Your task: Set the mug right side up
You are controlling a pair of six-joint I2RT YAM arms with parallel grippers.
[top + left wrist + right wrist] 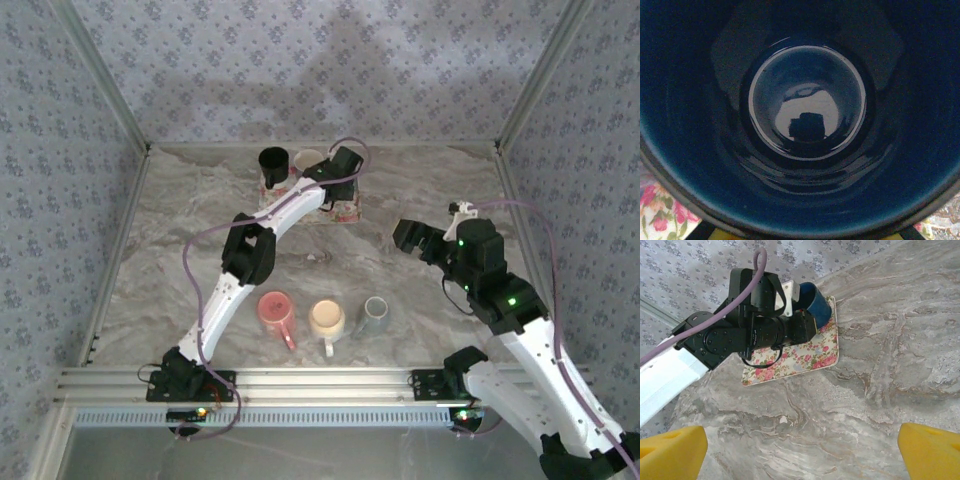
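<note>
Reaches the left gripper across the tabletop to the dark blue mug, tilted at the floral mat with mouth facing the wrist for a likely rim grab, jaws closed on it, and parks the right gripper wide open, clear aside.

No writing, label, brand, number or sign can be read in any view. The mat at the far side of the tabletop carries a print of pink flowers, without letters. The glazed inside of the dark blue mug shows reflections and no marking.
</note>
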